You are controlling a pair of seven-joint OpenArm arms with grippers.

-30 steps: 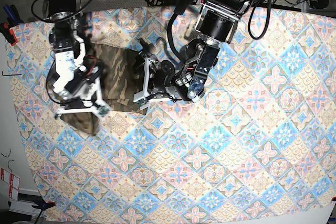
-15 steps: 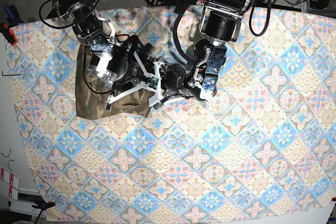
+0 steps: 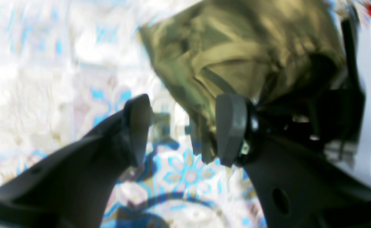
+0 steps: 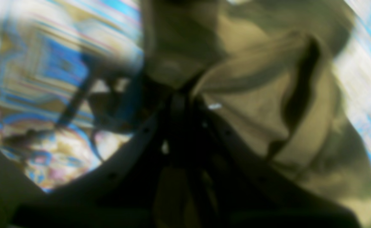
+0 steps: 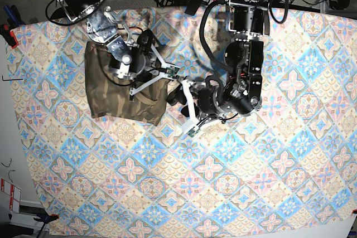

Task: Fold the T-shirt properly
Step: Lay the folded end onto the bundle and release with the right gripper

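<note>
A camouflage T-shirt [image 5: 120, 90], olive and brown, lies as a folded block near the upper left of a table covered by a blue, pink and cream tile-patterned cloth [image 5: 251, 182]. Its right edge is lifted and bunched.

The right gripper [image 5: 160, 74] sits at that raised edge. Its wrist view, though blurred, shows the jaws closed with tan fabric pinched between them. The left gripper [image 3: 182, 126] is just beside the shirt's lower right corner, near the middle of the table. Its jaws stand apart and hold nothing; a shirt edge hangs close by one fingertip [image 3: 231, 126].

This looks like a late fold, one arm carrying an edge over the stack. Next, that edge likely needs laying flat and square before release, with the free arm kept off the fabric.
</note>
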